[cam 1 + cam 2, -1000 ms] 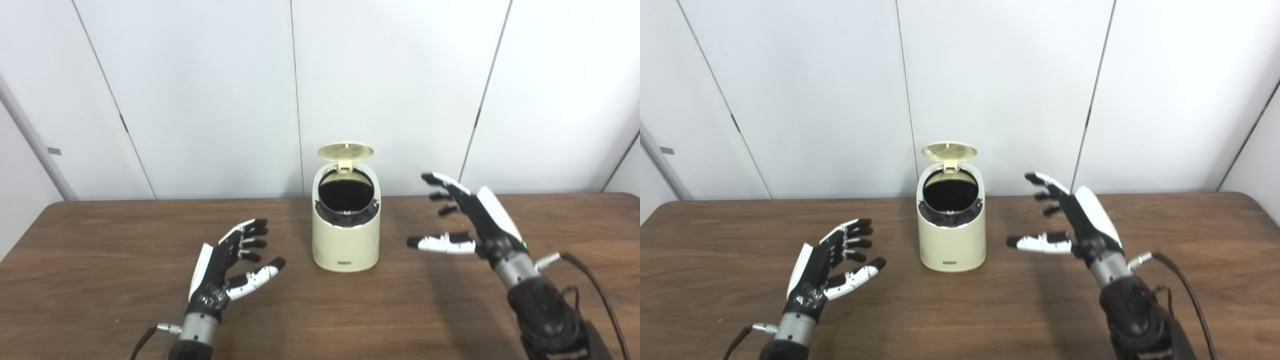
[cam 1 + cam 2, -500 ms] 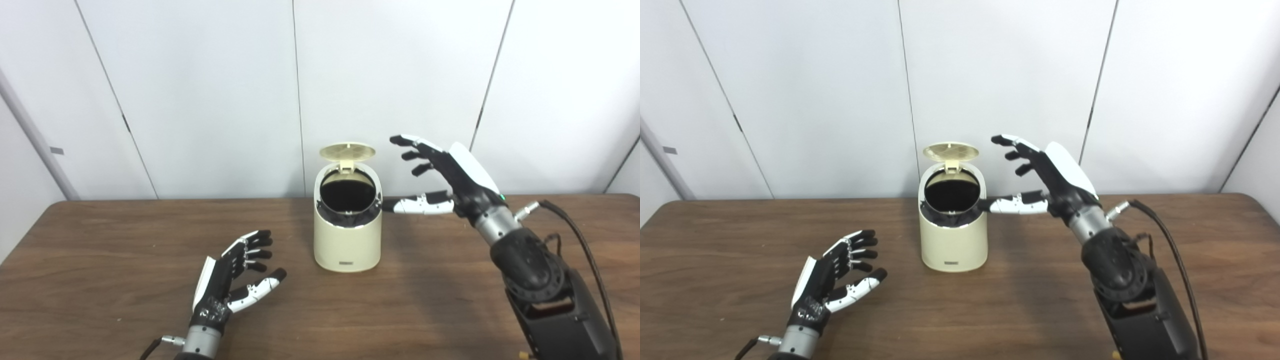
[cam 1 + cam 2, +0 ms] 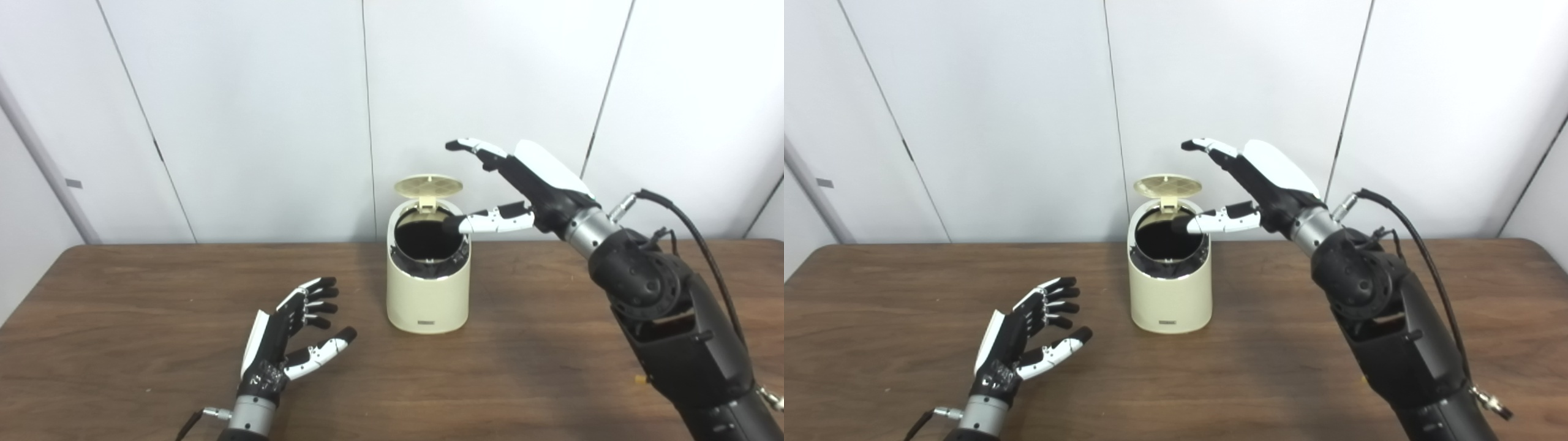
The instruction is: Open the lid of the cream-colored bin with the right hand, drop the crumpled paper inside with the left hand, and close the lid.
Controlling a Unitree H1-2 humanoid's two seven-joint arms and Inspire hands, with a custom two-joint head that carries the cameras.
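**Right hand raised beside the open lid; bin mouth exposed**

The right hand (image 3: 527, 184) is held high, fingers spread and holding nothing. Its fingers (image 3: 468, 146) reach out above and to the right of the lid (image 3: 427, 185), apart from it; its thumb (image 3: 487, 222) points leftward across the right rim of the bin (image 3: 427, 294), and whether thumb and rim touch cannot be told. The lid stands tipped back on its rear hinge, underside facing forward and up, so the hand lies just right of it and a little higher. Judged from this layout, closing would call for the fingers to travel left over the lid's top edge and press it forward and down about the hinge. The right hand is much the nearer of the two to the lid.

The left hand (image 3: 288, 340) is held low above the table (image 3: 122, 318), well left of and in front of the bin, palm turned inward, fingers loosely apart, empty. No crumpled paper is visible on the table or in either hand; the bin's interior is dark, and whether paper lies inside cannot be seen.

The bin is cream-colored, upright, near the table's middle toward the far edge. The table is dark wood grain. Behind it stand plain white wall panels (image 3: 245, 110) with thin vertical seams.
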